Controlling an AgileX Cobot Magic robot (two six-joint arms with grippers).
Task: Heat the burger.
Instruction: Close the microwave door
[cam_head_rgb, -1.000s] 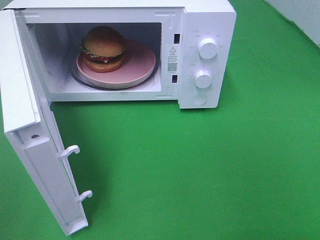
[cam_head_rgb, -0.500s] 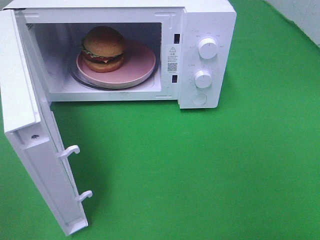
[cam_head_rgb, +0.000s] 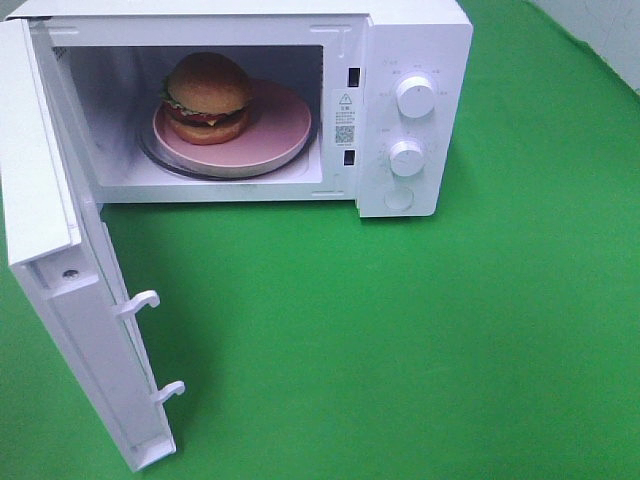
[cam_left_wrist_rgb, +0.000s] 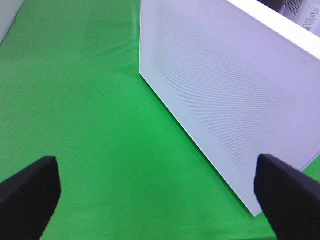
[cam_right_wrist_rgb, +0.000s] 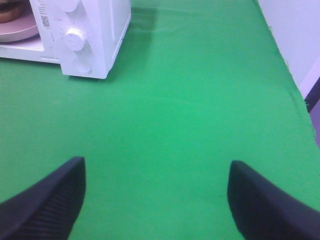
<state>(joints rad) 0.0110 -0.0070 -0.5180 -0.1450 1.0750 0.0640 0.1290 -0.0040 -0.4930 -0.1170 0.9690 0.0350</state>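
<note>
The burger (cam_head_rgb: 207, 97), with its brown bun, lettuce and tomato, sits on a pink plate (cam_head_rgb: 275, 135) inside the white microwave (cam_head_rgb: 415, 60), toward the left of the plate. The microwave door (cam_head_rgb: 75, 290) is swung wide open toward the front left. Neither gripper shows in the exterior high view. My left gripper (cam_left_wrist_rgb: 160, 200) is open above the green cloth, facing the outer face of the door (cam_left_wrist_rgb: 230, 95). My right gripper (cam_right_wrist_rgb: 157, 200) is open over bare cloth, well off to the side of the microwave's control panel (cam_right_wrist_rgb: 75, 40). Both hold nothing.
Two white dials (cam_head_rgb: 415, 97) and a round button (cam_head_rgb: 398, 199) sit on the microwave's right panel. Door latch hooks (cam_head_rgb: 140, 301) stick out from the door's inner edge. A green cloth (cam_head_rgb: 420, 340) covers the table; its right edge (cam_right_wrist_rgb: 290, 75) shows in the right wrist view.
</note>
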